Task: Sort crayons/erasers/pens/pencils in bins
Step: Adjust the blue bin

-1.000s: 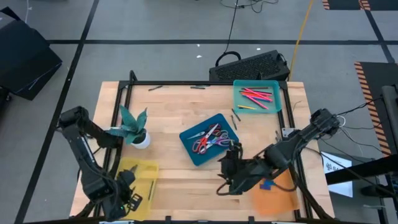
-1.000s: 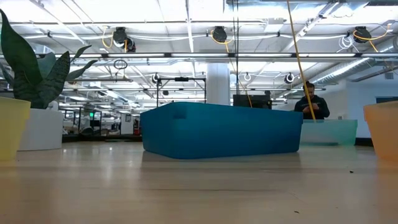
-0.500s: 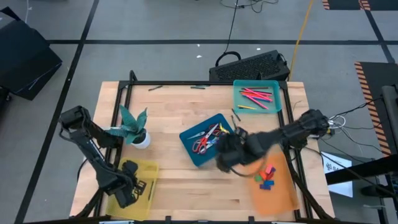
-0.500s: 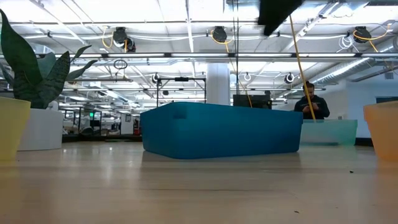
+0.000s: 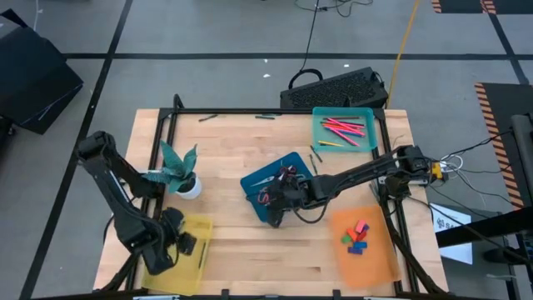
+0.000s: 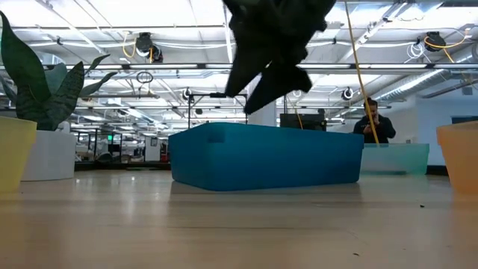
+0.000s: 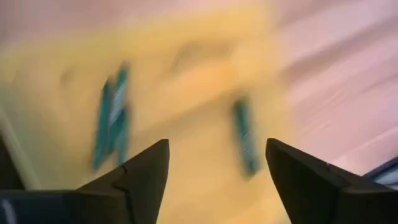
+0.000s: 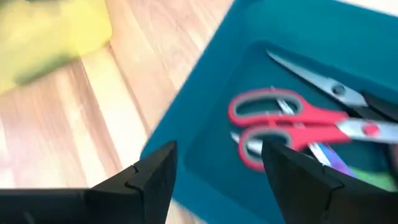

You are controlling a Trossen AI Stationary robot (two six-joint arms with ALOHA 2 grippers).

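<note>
The small chunky erasers (image 5: 356, 237), red, green and blue blocks, are bunched together inside the translucent orange plastic bin (image 5: 379, 260) down at about 4 o'clock on the wooden tabletop (image 5: 229, 154). They sit in the half of that bin farthest from the front edge, touching each other, and nothing is on top of them.

Dead centre is the opaque dark blue bin (image 5: 256, 181), turned at an angle, with red-handled scissors (image 8: 292, 121) and another pair with pale handles lying in it. The right gripper (image 5: 276, 208) hangs over that bin's front corner, fingers spread apart with nothing between them; its long dark arm stretches in from 3 o'clock and covers part of the bin in the overhead shot. In the low view that same arm blocks the room above the blue bin.

Up at 1 o'clock is the translucent teal bin (image 5: 319, 133) with a pile of red sticks (image 5: 346, 127) and a yellow one. At 7 o'clock the translucent yellow bin (image 5: 196, 225) has a few thin green sticks (image 7: 112, 121) in it, and the left gripper (image 5: 177, 245) is right over it, fingers open and empty. A small potted plant in a white pot (image 5: 183, 173) stands at 9 o'clock, just past the yellow bin. A person shows far back in the room.
</note>
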